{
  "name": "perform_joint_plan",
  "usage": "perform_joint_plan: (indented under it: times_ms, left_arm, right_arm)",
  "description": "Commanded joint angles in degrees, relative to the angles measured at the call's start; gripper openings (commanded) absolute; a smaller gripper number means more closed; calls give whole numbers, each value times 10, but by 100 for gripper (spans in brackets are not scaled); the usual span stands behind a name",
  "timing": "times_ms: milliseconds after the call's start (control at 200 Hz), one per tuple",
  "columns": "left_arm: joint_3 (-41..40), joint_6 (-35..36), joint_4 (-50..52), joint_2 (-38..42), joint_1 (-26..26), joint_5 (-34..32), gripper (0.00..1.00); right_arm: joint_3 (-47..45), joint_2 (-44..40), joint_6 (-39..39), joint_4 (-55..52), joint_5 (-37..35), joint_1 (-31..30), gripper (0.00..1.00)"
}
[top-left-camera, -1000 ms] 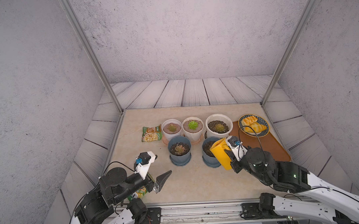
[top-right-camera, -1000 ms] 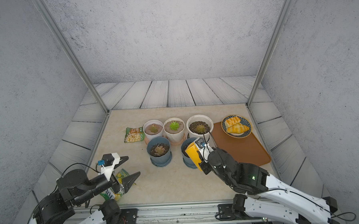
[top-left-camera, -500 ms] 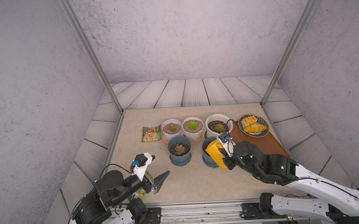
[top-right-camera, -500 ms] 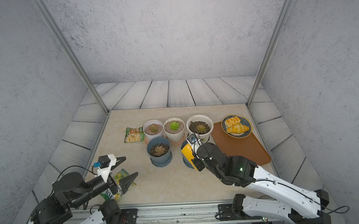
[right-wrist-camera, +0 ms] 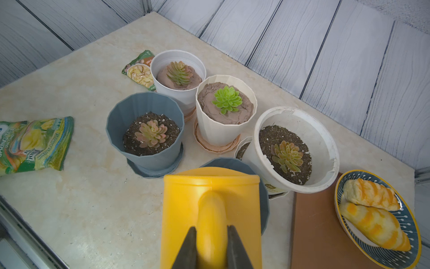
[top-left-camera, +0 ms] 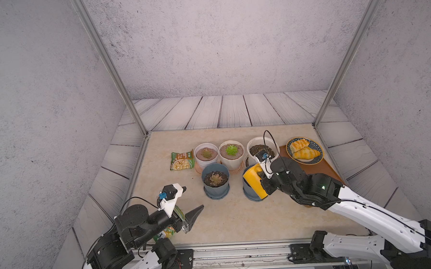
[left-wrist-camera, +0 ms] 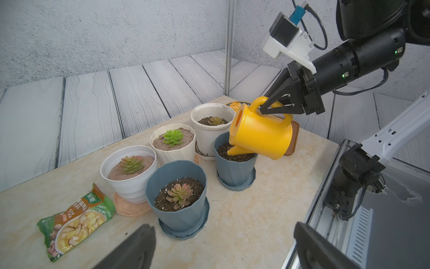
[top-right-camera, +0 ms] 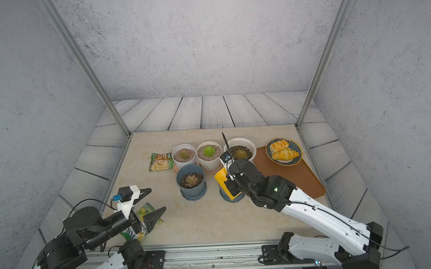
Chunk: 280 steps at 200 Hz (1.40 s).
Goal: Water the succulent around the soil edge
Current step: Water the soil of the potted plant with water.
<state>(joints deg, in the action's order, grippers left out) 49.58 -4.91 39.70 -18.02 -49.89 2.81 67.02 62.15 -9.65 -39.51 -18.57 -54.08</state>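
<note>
Right gripper (right-wrist-camera: 210, 234): clamps can (left-wrist-camera: 263, 135) handle.
Can: tilted, spout in blue pot (left-wrist-camera: 235, 167).
Succulent there: hard to make out.
Left gripper (top-left-camera: 192, 198): wide, empty.

Shows a beige marbled tabletop (top-left-camera: 233, 219). Bears at the back a mushroom soup packet (top-left-camera: 182, 160), two peach saucers (right-wrist-camera: 217, 145) under pale pots (right-wrist-camera: 179, 93), and a white round pot (top-right-camera: 239, 139). Carries nearer the front two blue-grey saucers (top-left-camera: 216, 194) under blue-grey pots (top-left-camera: 215, 187), a brown tray (top-right-camera: 294, 179) on the robot's right, and a mango tea packet (right-wrist-camera: 35, 146) front-left.
</note>
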Motion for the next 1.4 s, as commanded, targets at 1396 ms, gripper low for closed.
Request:
perform_joint_plan:
  times_ms: [1396]
  left_arm:
    - [-6,10,-3,-20,4,-5,98]
  right_arm:
    - [61,-8,27,-80,12,127,0]
